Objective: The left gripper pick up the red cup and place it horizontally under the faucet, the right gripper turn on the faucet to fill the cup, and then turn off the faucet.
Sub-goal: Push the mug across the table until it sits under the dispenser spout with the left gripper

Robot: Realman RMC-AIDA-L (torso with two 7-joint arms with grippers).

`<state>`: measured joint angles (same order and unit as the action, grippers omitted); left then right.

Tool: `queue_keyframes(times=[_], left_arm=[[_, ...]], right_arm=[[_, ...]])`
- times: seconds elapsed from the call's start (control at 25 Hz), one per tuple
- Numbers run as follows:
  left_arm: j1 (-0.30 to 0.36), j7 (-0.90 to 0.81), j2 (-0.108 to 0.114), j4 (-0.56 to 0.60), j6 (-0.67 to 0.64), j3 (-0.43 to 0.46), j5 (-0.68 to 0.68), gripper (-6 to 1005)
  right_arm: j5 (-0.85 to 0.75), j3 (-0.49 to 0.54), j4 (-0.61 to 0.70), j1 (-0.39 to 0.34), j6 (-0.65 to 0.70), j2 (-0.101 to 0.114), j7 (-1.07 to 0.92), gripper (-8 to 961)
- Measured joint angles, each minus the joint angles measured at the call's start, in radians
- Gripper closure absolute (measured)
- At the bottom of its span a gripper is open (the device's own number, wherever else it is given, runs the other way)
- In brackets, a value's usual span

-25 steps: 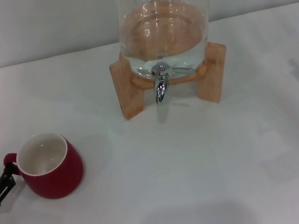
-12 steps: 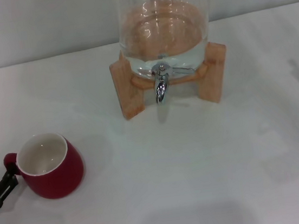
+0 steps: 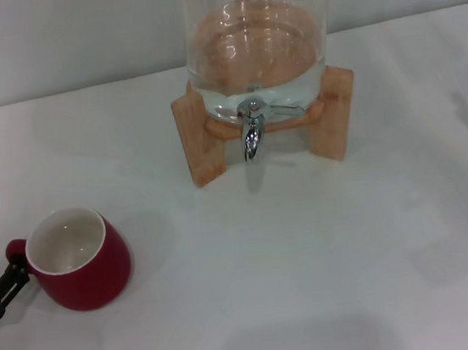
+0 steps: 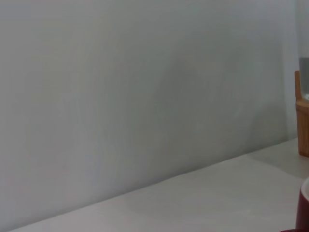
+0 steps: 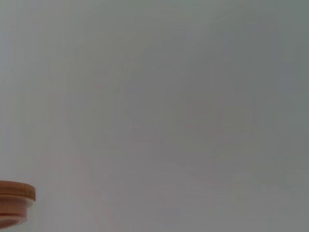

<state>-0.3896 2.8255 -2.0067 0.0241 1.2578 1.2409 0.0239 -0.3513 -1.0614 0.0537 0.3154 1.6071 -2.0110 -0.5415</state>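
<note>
The red cup (image 3: 80, 259) stands upright on the white table (image 3: 314, 268) at the front left, its white inside showing and its small handle (image 3: 14, 249) pointing left. A sliver of the cup also shows in the left wrist view (image 4: 304, 209). My left gripper (image 3: 0, 291) shows only as a black tip at the left edge, just below and beside the handle. The chrome faucet (image 3: 252, 130) points down from the clear glass dispenser (image 3: 254, 44) at the back centre, well apart from the cup. The right gripper is out of view.
The dispenser holds water and sits on a wooden stand (image 3: 199, 136), whose edge also shows in the left wrist view (image 4: 302, 113). Its orange lid shows in the right wrist view (image 5: 14, 198). A pale wall runs behind the table.
The left gripper's black tip has stayed about where it was, beside the cup's handle. The cup and faucet have not moved.
</note>
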Motion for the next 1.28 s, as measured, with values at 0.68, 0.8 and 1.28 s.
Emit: queue_keyframes(times=[0.68,0.8,1.28], left_arm=[[0.0,0.0,-0.004,0.002,0.0,0.006,-0.002,221],[0.0,0.0,-0.005,0.001,-0.007,0.007,-0.005,297],[-0.007,0.0,-0.006,-0.001,-0.038,0.005,-0.003,734]], right_arm=[[0.0,0.0,0.0,0.002,-0.003,0.0,0.0,155],[0.0,0.0,0.0,0.001,-0.003,0.0,0.0,155],[0.0,0.0,0.0,-0.001,0.002,0.0,0.0,155]])
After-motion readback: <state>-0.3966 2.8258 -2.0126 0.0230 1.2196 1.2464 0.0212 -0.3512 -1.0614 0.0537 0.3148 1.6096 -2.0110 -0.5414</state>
